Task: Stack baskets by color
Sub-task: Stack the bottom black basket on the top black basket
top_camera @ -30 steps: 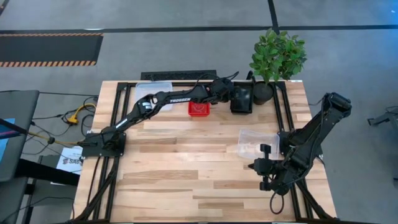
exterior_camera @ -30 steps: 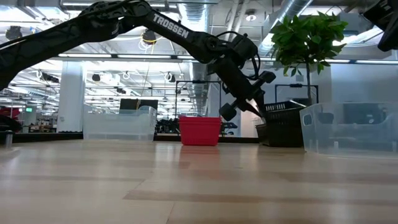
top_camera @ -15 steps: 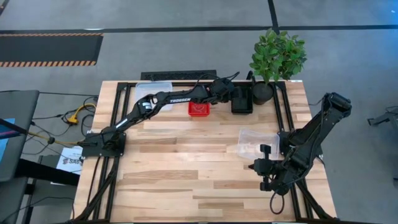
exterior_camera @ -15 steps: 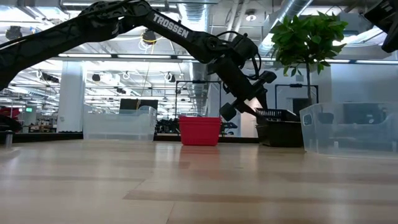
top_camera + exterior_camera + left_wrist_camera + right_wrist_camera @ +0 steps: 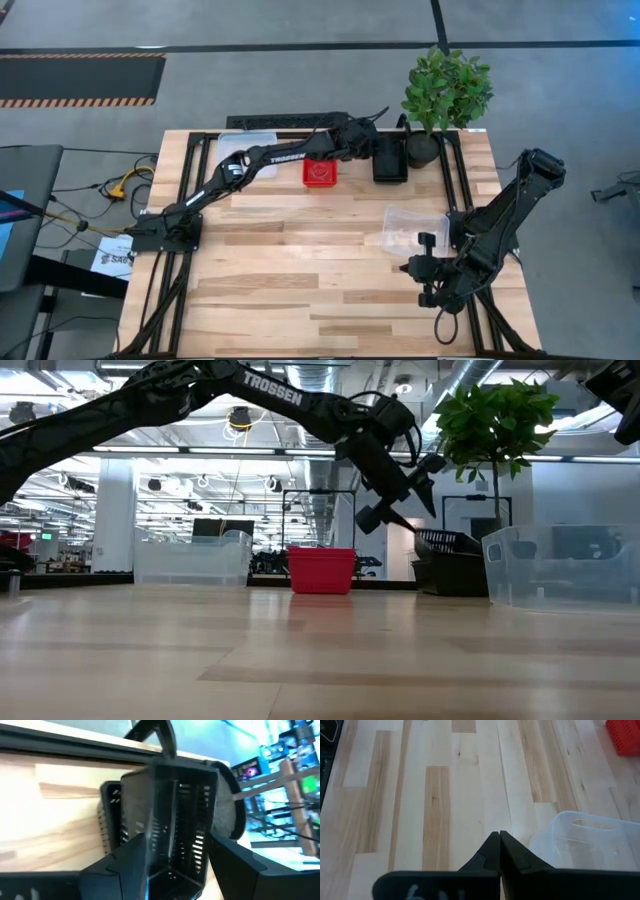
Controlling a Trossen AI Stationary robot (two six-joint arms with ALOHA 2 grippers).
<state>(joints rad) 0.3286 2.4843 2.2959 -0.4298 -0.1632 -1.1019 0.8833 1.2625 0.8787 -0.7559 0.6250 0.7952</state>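
Two black mesh baskets (image 5: 389, 160) stand nested at the table's far right, next to the plant pot; the upper one (image 5: 446, 542) sits slightly tilted inside the lower one (image 5: 455, 575). My left gripper (image 5: 400, 500) hangs open just above and to the left of them, its fingers apart from the rim (image 5: 170, 775). A red basket (image 5: 320, 172) rests on the table to their left. One clear basket (image 5: 245, 146) stands at the far left, another (image 5: 410, 228) at the right. My right gripper (image 5: 411, 268) waits shut near that one.
A potted green plant (image 5: 445, 90) stands at the far right corner, right behind the black baskets. Black frame rails (image 5: 290, 121) run along the table's far edge and sides. Bare wood (image 5: 290, 270) covers the middle and near part of the table.
My left gripper has opened and let go of the upper black basket, then risen away from it. The basket, held tilted above the lower black one a second ago, has sunk down into it and now sits nested there.
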